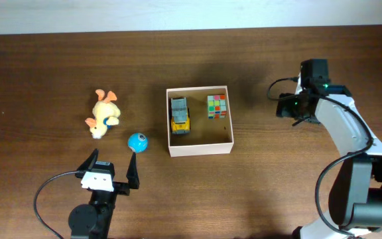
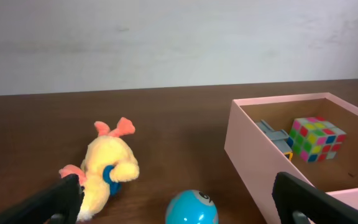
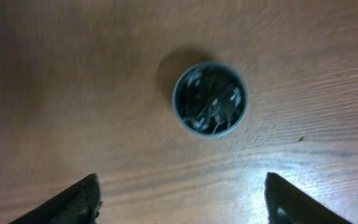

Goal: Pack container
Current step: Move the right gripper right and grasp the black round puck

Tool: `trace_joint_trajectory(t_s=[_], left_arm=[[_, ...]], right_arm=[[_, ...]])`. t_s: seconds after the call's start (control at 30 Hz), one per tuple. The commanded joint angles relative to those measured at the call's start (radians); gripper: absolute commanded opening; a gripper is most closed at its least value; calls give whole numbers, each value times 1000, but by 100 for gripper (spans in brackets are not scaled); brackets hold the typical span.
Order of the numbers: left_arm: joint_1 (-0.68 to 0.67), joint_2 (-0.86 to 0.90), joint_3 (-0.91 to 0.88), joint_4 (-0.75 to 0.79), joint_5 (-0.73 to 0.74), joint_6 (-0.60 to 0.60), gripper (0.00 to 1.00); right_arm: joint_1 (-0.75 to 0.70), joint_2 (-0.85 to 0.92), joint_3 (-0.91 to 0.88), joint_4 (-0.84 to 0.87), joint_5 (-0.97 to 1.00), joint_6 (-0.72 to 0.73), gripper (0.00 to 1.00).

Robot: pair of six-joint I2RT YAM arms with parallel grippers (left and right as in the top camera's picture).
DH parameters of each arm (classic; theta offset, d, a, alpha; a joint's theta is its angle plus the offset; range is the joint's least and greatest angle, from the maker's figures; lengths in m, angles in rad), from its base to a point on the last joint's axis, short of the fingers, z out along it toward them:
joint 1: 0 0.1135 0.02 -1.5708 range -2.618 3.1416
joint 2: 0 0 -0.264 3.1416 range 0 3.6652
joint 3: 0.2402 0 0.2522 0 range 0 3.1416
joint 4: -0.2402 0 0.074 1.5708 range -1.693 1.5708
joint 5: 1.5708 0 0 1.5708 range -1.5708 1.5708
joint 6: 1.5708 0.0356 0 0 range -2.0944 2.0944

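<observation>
The container (image 1: 201, 149) is a square white-walled box at the table's middle, and in the left wrist view its wall (image 2: 250, 162) stands at the right. Inside lie a yellow toy truck (image 1: 179, 115) and a colour cube (image 1: 217, 105), which also shows as the cube (image 2: 317, 138). Left of the box are a yellow plush duck (image 1: 103, 114) and a blue ball (image 1: 137, 141). My left gripper (image 1: 111, 169) sits open near the front edge. The ball (image 2: 191, 208) lies just ahead between its fingers. My right gripper (image 1: 285, 106) hovers right of the box, open and empty.
In the right wrist view a round dark cap or hole (image 3: 209, 99) sits in the wooden table (image 3: 73, 74), ahead of the open right gripper (image 3: 180, 180). The plush duck (image 2: 107, 168) lies close to the left finger (image 2: 64, 199) of my left gripper (image 2: 178, 180).
</observation>
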Motion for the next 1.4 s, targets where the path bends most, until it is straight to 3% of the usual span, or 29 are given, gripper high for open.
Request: trace_joint_trajectory(t_s=[0.0,0.17,0.47,1.37], left_arm=[[5,-10,-5,-2,8,16,99],[5,-10,-5,-1,8,16,99],[5,-10,-5,-1,8,16,99],[5,-10,-5,-1,8,16,99]], right_arm=[[-23,10,-9,21,10,-15,84],[-35,49,-9,62,6,-38,90],[-37,107,-9,148,13,-84,91],[-121,211,-9,238,-18,-127,82]])
